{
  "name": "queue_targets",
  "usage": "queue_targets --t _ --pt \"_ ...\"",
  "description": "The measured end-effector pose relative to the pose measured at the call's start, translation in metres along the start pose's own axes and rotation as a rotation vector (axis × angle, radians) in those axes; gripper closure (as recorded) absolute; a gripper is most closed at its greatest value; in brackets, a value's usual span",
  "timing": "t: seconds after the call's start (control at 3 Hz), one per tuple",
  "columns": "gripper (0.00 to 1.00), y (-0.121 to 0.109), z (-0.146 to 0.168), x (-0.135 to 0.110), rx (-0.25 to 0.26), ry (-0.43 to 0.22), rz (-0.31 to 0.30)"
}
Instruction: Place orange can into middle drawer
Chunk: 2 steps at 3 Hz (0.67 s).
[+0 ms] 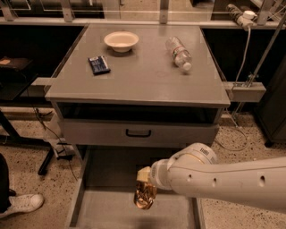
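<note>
A lab or workshop is suggested. A grey metal cabinet (138,85) is set on a speckled terrazzo floor (27,147). Cables (232,143) are trailed across that floor, and a power strip (239,12) is hung by a metal rail (134,21) behind. A white robot arm (223,183) is seen at the lower right. Its gripper (145,185) is held over the open drawer (107,210), clamped on a can (145,200).

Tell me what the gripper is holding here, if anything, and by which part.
The gripper holds the orange can by its upper end, above the open middle drawer.
</note>
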<state>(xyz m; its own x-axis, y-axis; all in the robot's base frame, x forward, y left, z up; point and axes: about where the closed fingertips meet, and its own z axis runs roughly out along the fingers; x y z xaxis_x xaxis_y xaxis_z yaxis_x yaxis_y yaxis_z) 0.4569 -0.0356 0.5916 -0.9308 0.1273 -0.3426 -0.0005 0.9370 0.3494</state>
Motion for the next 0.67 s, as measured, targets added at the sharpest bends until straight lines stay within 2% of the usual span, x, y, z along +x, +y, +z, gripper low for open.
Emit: queue_targets --t 0.33,0.67 --pt "1.0 -0.018 -0.01 -0.034 0.019 -0.097 0.028" --pt "1.0 -0.033 -0.009 -0.054 0.05 -0.139 0.049"
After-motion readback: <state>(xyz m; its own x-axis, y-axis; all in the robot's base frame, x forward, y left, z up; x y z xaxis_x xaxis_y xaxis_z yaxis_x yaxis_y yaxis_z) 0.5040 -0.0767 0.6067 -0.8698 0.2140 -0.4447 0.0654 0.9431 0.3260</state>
